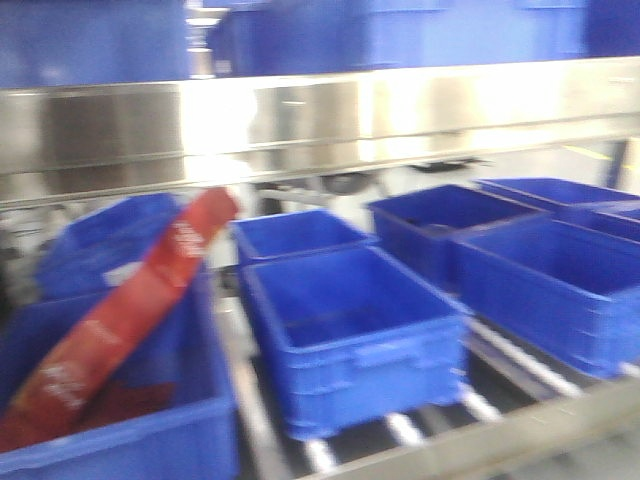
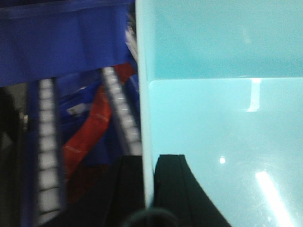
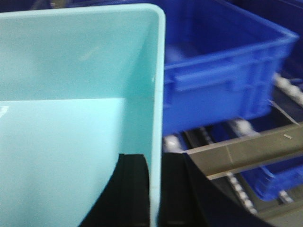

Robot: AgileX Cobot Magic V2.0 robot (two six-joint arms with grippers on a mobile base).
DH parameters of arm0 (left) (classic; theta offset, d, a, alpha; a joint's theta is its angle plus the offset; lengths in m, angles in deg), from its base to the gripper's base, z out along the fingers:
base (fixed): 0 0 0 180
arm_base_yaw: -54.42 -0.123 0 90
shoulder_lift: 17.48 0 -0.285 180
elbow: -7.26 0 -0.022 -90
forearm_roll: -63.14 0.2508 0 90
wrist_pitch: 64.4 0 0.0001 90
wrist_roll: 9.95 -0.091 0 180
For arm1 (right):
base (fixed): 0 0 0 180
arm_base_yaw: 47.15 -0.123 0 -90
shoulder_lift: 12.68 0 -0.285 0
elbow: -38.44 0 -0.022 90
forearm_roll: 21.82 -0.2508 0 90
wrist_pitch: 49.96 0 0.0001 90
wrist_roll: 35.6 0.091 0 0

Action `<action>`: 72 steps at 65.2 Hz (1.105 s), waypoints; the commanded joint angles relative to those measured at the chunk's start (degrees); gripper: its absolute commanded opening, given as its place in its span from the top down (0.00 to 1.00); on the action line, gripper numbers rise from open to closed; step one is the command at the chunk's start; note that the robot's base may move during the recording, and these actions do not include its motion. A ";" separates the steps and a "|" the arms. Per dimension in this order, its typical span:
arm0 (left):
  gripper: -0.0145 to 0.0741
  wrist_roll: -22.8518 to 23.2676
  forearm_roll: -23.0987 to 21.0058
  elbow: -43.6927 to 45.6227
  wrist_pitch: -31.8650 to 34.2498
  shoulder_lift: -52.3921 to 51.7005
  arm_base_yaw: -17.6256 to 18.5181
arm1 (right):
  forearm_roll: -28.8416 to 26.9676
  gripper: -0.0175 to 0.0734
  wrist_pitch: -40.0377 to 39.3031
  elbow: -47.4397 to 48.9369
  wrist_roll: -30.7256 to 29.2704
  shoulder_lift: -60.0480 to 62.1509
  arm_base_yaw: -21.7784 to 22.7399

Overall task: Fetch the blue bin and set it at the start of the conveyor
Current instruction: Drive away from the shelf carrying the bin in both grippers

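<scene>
Your left claw (image 2: 147, 189) was clamped on the blue bin (image 2: 222, 142). One black finger (image 2: 128, 189) sat outside the bin's left wall and the other inside, with the thin pale aqua wall pinched upright between them. The bin's floor and far wall spread away to the right of that claw.

Your right claw (image 3: 156, 194) gripped the opposite wall the same way, one finger inside the tub and one outside. From there the bin's interior lay to the left, and the rounded far-right corner of its rim stood just ahead. The bin sat between your two claws, held by its side walls.

Beyond it on the right, a dark blue shelf bin (image 3: 222, 71) stood on rollers behind a grey metal shelf edge (image 3: 246, 151). On the left, a red packet (image 2: 90, 127) lay between two roller strips (image 2: 47, 156). The front view was blurred, but that packet seemed to lean in the near-left bin (image 1: 110, 440), under a stainless-steel rail (image 1: 320, 120).
</scene>
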 commanded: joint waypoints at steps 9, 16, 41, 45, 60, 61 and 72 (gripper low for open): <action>0.96 -0.47 -0.16 0.23 2.77 -0.26 0.54 | -0.32 0.99 -2.64 0.25 -0.25 0.73 -0.42; 0.96 -0.47 -0.16 0.23 2.77 -0.26 0.54 | -0.32 0.99 -2.64 0.25 -0.25 0.73 -0.42; 0.96 -0.47 -0.01 0.23 2.77 -0.26 0.54 | -0.32 0.99 1.16 0.25 -0.25 0.73 -0.42; 0.96 -0.47 -0.01 0.23 2.77 -0.26 0.54 | -0.32 0.99 1.03 0.25 -0.25 0.73 -0.42; 0.96 -0.47 -0.01 0.23 2.77 -0.26 0.54 | -0.32 0.99 1.15 0.25 -0.25 0.73 -0.42; 0.96 -0.47 -0.01 0.23 2.77 -0.26 0.54 | -0.32 0.99 1.15 0.25 -0.25 0.73 -0.42; 0.96 -0.47 -0.01 0.23 2.77 -0.26 0.54 | -0.32 0.99 1.15 0.25 -0.25 0.73 -0.42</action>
